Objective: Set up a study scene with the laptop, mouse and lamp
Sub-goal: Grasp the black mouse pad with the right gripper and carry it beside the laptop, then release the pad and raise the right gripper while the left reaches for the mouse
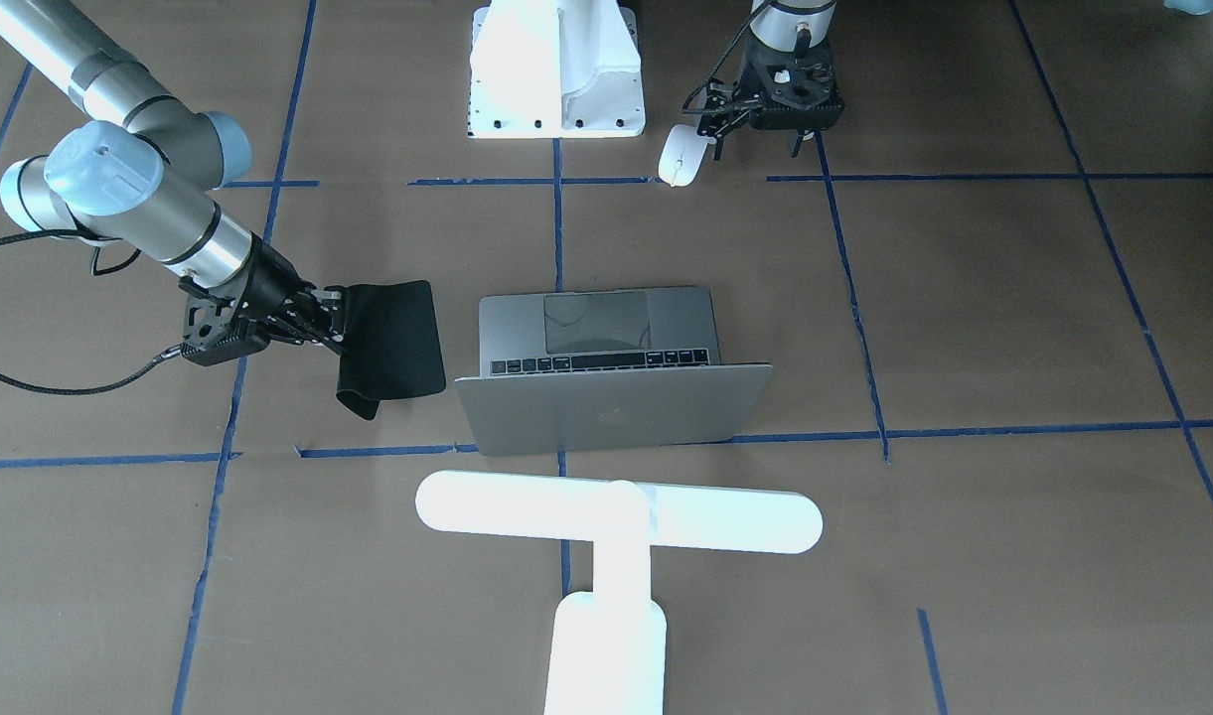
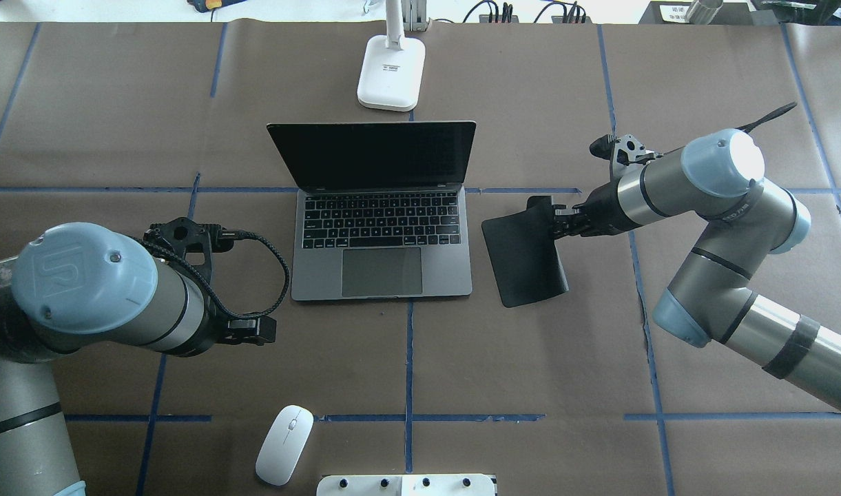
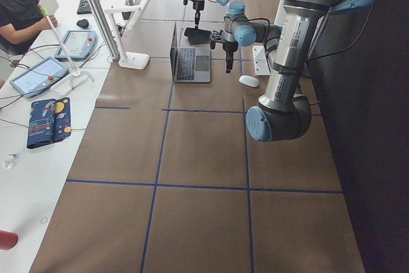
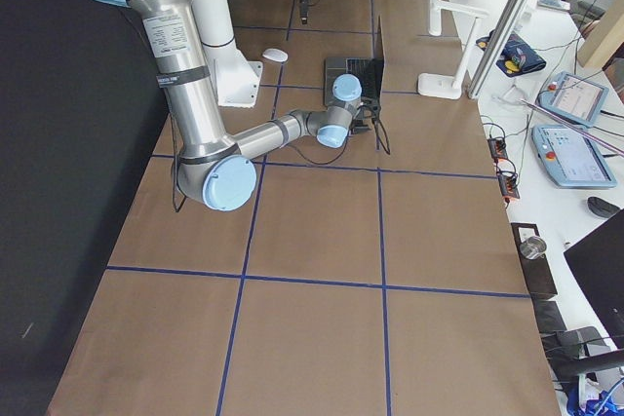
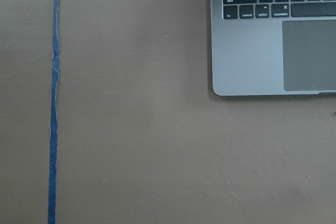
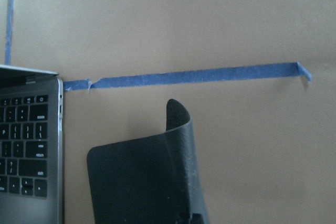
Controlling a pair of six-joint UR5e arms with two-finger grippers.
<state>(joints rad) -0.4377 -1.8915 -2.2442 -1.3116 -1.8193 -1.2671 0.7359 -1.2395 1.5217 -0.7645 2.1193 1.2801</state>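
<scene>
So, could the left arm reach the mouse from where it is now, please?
Probably yes. The mouse lies uncovered on the table right beside the left gripper, nothing between them; the white pedestal stands apart on its other side.

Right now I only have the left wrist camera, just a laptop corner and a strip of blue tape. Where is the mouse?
Observer: The mouse lies on the robot's side of the laptop, beside the white pedestal, with nothing touching it.
Operator: Is the right gripper free to fetch it?
Observer: No. The right gripper is shut on the edge of a black mat to the laptop's right, and that edge curls up.
Operator: And the lamp?
Observer: The lamp stands beyond the laptop's open lid, unheld.
</scene>
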